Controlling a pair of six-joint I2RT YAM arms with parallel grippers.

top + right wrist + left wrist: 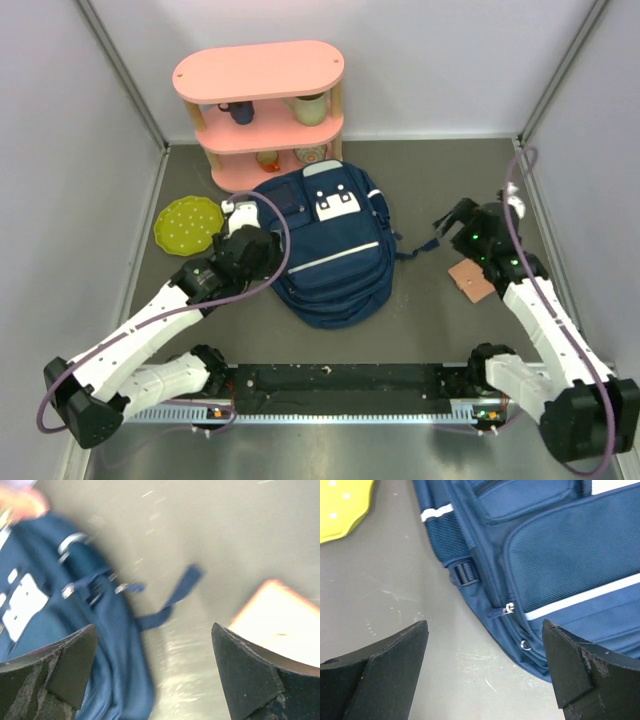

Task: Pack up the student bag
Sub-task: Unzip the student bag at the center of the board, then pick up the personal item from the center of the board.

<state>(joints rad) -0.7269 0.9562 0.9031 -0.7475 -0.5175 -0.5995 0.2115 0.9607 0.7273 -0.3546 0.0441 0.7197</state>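
The student bag (330,250), navy with a white stripe and a white buckled patch, lies flat in the middle of the table. My left gripper (243,228) hovers over its left edge. In the left wrist view this gripper (485,650) is open with bare table and the bag's lower edge between the fingers. The bag's side (560,555) and a zipper pull (509,608) lie just ahead. My right gripper (450,222) is right of the bag and apart from it. In the blurred right wrist view it (155,655) is open and empty over the bag's edge (55,630) and a loose strap (175,595).
A pink three-tier shelf (260,110) holding cups and bowls stands behind the bag. A green plate (187,222) lies left of the left gripper. A tan flat card (470,277) lies under the right arm. Grey walls close in both sides.
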